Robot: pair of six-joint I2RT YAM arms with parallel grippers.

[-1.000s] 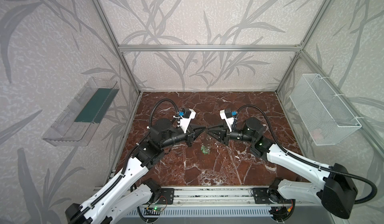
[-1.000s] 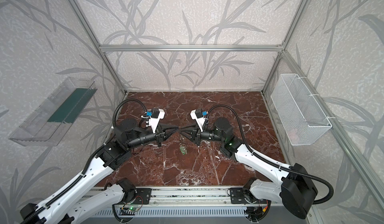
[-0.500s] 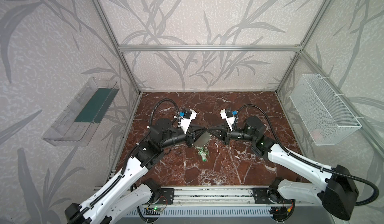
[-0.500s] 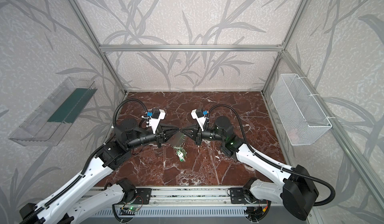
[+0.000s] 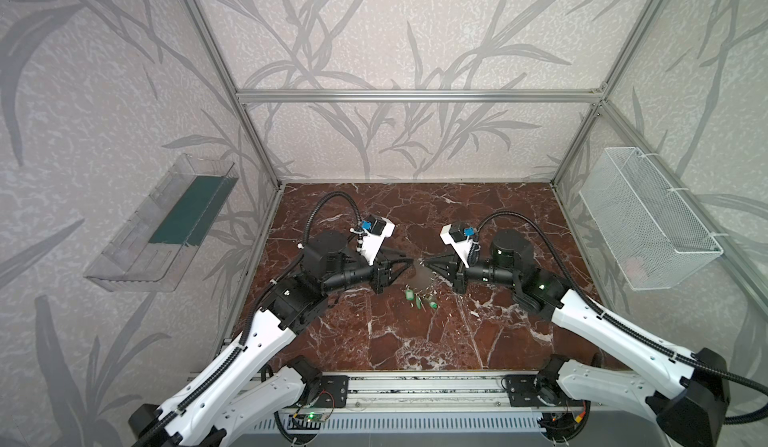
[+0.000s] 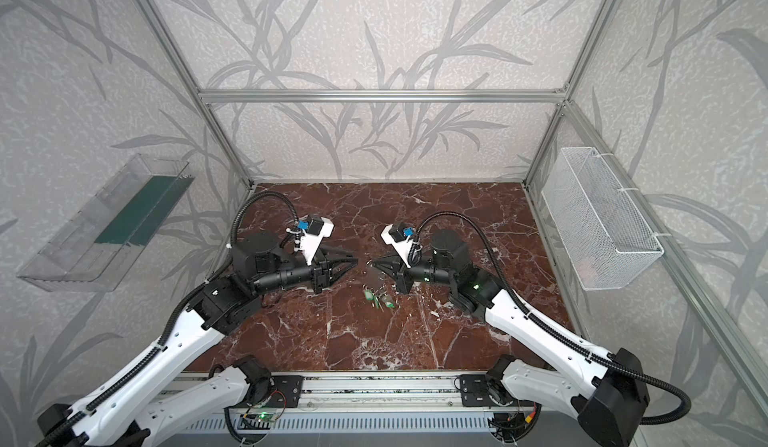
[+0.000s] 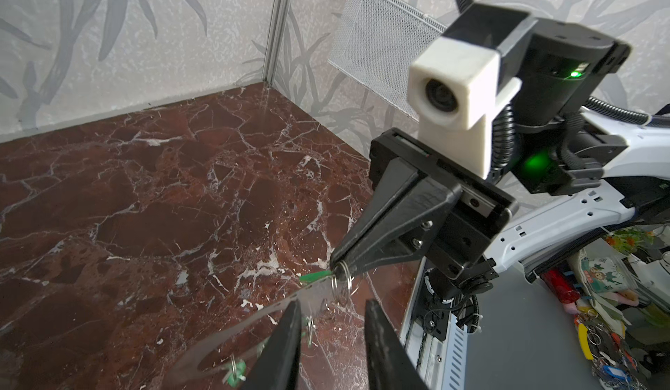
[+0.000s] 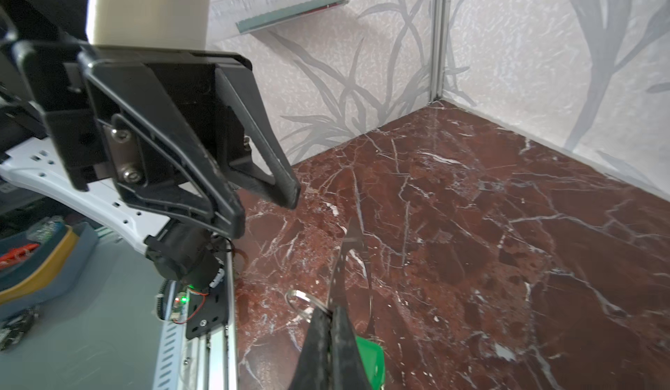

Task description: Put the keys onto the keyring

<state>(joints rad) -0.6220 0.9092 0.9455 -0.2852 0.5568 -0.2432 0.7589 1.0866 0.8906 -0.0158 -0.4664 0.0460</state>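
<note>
Right pincer (image 7: 339, 264) clamps the keyring (image 7: 308, 294) (keys (image 5: 410, 295) dangling); left pincer (image 7: 333, 306) gapes alongside.

Grey keyring (image 7: 314, 295) hangs tilted, green-tagged keys (image 5: 409, 295) dangling beneath.

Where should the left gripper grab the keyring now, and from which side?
Probably the free end of the keyring, opposite the right gripper. Come from the left arm's side, jaws across its thin flat faces, clear of the dangling keys: it is held by one end only.

White arm shells (image 5: 266, 332), black joints (image 5: 511, 249), ribbed black cables (image 7: 502, 134), tapered black pincer fingers (image 7: 398, 210), green lights (image 7: 538, 161)
</note>
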